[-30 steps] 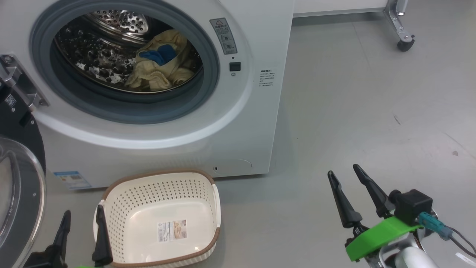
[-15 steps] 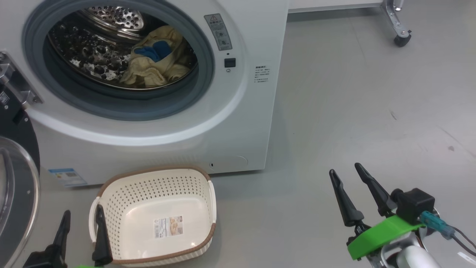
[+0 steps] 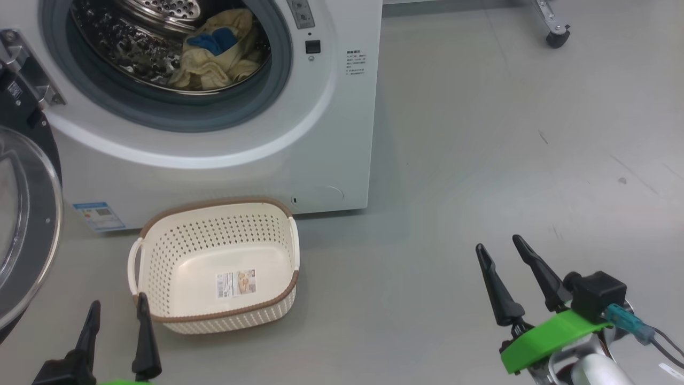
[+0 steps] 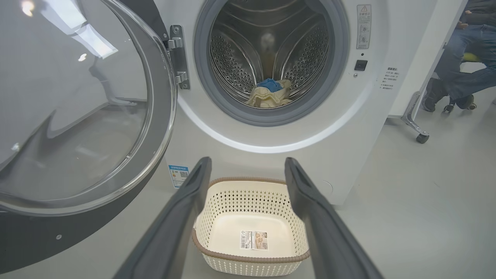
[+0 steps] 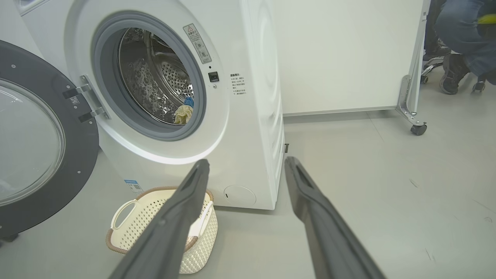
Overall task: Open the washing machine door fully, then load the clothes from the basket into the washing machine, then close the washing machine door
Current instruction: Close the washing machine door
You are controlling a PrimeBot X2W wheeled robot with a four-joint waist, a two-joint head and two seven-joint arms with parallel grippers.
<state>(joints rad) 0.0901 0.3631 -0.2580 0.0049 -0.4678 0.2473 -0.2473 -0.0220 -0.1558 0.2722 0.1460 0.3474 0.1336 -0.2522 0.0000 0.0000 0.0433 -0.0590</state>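
Cream basket point(image 3: 214, 235) now farther beyond the left end effector point(image 3: 118, 298)

Bright, even light is given from overhead. Ceiling lamps are mirrored as white glare on the door point(image 4: 77, 116) glass, at the upper left of the left wrist view. Faint, soft shadows are cast on the floor point(image 3: 481, 160) beside the washer point(image 3: 320, 133). The drum point(image 4: 232, 58) is seen darker than the white front. Straight edges are bowed near the borders of both wrist views; the near fingers point(image 4: 174, 224) are slightly blurred.
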